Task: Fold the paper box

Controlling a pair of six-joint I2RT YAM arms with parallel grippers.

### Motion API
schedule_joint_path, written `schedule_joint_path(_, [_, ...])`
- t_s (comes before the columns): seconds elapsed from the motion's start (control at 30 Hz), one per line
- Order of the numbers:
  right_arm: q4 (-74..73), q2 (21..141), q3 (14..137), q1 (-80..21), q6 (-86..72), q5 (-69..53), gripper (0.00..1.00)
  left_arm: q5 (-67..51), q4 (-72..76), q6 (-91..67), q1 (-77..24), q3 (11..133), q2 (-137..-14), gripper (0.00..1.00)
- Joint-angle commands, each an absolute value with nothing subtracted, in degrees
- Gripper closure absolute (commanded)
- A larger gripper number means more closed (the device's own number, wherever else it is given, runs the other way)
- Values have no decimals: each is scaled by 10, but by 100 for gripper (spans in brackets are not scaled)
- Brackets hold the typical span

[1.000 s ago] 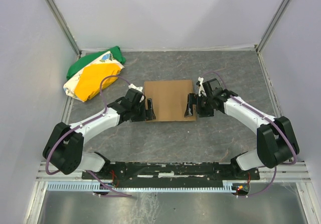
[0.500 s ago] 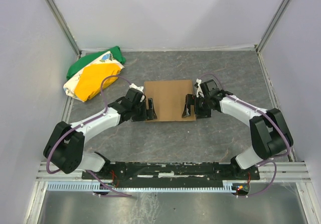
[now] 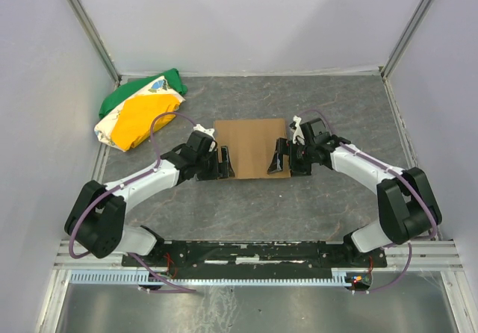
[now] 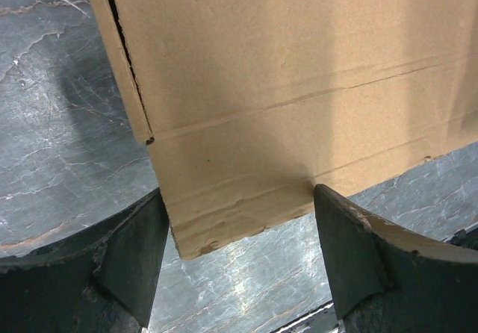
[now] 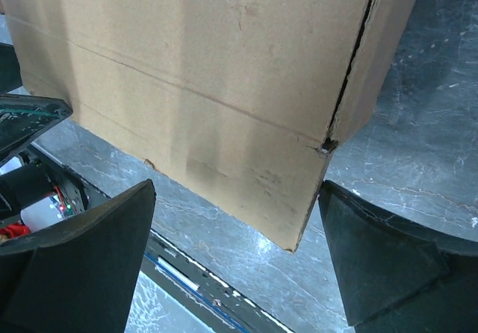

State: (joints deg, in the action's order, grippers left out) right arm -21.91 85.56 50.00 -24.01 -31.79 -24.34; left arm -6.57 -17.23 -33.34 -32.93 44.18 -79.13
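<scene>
The left end effector (image 3: 223, 161) stands wide open at the lower-left corner of the box (image 3: 251, 146), gripping nothing. The right end effector (image 3: 281, 156) gapes likewise at the lower-right corner. In each wrist view a box corner lies within the open jaws. The box lies on the surface (image 3: 314, 206) at frame centre, with a cloth bundle (image 3: 138, 110) at upper left.

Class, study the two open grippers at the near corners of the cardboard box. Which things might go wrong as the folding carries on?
1. The left gripper and right gripper stand open, holding nothing; the paper box lies loose on the table, so an uneven push may slide or turn it.
2. The side flap gapes along a slit in the right wrist view; a finger might snag it.
3. Jaws closing on the dented near corner might crush it.
</scene>
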Motion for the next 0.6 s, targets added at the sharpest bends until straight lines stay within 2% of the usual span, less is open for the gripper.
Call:
schedule_joint_path(0.0, [-224, 840, 514, -243, -313, -238, 2, -77, -159, -332, -331, 453, -779, 17])
schedule_joint_path(0.2, [-246, 858, 520, -243, -282, -174, 3, -57, -175, -320, -331, 450, -782, 17])
schedule_joint_path(0.57, [-233, 844, 499, -244, -264, -138, 9, -33, -192, -302, -331, 449, -780, 18])
